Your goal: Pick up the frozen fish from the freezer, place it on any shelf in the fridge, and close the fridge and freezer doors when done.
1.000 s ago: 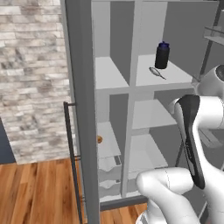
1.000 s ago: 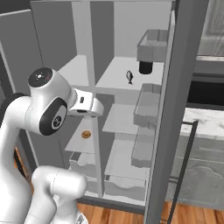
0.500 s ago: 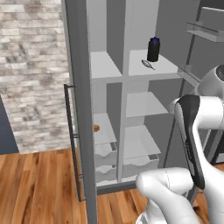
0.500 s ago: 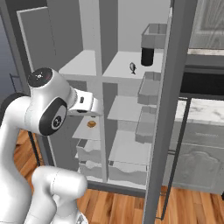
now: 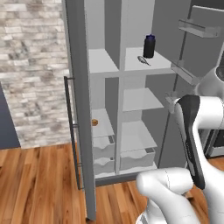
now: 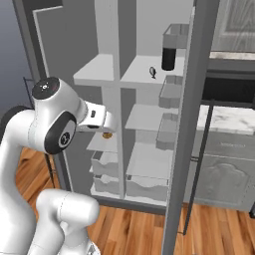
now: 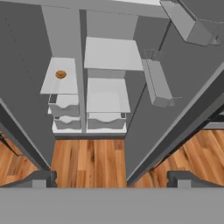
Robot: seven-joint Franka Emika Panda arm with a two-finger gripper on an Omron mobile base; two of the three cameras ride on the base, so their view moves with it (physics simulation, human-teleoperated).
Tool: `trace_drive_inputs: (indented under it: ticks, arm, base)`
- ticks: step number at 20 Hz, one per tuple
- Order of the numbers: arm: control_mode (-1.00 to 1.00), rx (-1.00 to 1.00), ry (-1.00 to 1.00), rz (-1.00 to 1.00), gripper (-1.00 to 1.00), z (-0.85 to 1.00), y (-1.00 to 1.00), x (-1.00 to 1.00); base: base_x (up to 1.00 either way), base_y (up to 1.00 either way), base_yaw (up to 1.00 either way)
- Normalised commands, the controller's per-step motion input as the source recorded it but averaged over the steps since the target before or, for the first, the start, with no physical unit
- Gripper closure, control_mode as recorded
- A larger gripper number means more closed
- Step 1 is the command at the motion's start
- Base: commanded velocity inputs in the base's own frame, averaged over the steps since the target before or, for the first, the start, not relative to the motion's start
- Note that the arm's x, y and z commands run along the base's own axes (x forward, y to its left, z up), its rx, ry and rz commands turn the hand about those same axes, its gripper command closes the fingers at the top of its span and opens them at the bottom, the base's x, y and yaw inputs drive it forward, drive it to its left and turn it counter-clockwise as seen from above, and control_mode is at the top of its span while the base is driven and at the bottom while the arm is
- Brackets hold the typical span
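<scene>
The frozen fish (image 5: 143, 60) is lying on the top shelf (image 5: 148, 65) of the fridge (image 5: 140, 100), the right compartment, just beside the dark bottle with the blue cap (image 5: 149, 46) and a little nearer the shelf's front edge. In the right base view the same fish (image 6: 153, 72) is showing as a thin sliver left of the bottle (image 6: 168, 58). Judging from that, the placing step looks finished: the fish is resting flat on a board, clear of the edge, so a closing door should not catch it.

Both doors are standing wide. The freezer door (image 5: 78, 109) is swung out to the left with its thin handle (image 5: 70, 127) facing outward, and the fridge door (image 6: 187, 129) is swung out to the right, its rack bins (image 6: 172, 94) turned toward the shelves. The freezer (image 5: 101, 100) is holding a small round brown item (image 5: 94, 123) on a lower shelf, above its drawers (image 5: 104, 151).

The jaws (image 7: 111, 177) are hanging released and empty, their two tips well apart at the bottom of the hand view, aimed down at the lower shelves and the wooden floor (image 7: 92, 162). The hand is still right at the open front of the unit, between the two doors, which need room to swing. What is left, as I judge it, is pushing both doors shut.
</scene>
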Motion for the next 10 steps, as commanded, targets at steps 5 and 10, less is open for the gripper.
trace_drive_inputs:
  ticks: [5, 10]
  arm:
    - [-1.0, 0.0, 0.0, 0.0, -1.0, 0.0, 0.01, -0.01]
    - [-1.0, 0.0, 0.0, 0.0, -1.0, 0.0, 0.1, -0.01]
  base:
    - [-0.2, 0.03, 0.0]
    - [0.0, 0.0, 0.0]
